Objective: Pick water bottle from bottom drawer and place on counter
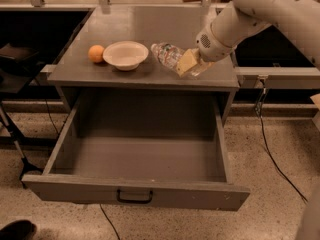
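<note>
The water bottle (167, 54) is clear and crinkled, lying tilted with its white cap end toward the bowl. My gripper (187, 63), with pale yellow fingers, is shut on its lower part and holds it low over the counter (150, 24), right of centre. I cannot tell whether the bottle touches the surface. The bottom drawer (135, 194) is pulled wide open below, and its inside looks empty. Its dark handle (135, 198) sits centred on the front panel.
A white bowl (125, 54) and an orange (96, 53) sit on the counter's left front part. Dark side shelves flank the cabinet. A metal rail (277, 76) runs to the right. Cables lie on the speckled floor.
</note>
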Controlling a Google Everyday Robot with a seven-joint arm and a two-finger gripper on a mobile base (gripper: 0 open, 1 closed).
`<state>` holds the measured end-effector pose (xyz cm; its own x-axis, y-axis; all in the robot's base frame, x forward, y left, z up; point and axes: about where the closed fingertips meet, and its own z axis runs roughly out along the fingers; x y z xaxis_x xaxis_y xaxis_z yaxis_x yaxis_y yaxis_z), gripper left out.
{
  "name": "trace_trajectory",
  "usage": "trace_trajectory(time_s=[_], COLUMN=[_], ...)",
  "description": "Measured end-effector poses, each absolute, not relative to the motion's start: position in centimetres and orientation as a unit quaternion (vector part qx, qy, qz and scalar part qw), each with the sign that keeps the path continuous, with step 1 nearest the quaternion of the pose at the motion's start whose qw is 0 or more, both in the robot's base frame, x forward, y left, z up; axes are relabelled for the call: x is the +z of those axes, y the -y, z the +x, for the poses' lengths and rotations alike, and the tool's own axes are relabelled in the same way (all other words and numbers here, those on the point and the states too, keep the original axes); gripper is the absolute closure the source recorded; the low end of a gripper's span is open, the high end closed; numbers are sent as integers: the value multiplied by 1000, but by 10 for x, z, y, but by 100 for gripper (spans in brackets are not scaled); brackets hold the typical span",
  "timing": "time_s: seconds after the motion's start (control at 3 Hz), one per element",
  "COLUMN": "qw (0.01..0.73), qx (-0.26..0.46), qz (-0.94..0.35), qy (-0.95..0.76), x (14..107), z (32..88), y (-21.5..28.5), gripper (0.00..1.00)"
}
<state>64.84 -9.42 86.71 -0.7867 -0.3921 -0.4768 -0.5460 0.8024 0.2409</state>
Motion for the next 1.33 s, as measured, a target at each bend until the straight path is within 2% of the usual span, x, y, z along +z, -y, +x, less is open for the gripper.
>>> trace_trajectory(time_s=[0.33,0.67,1.33], qw=[204,208,228], qx=[152,130,127], qz=[-226,-204,-187], qy=[-940,-948,-947], x=[867,871,876], z=[682,710,717], y=[117,136,143], gripper=[100,96,50])
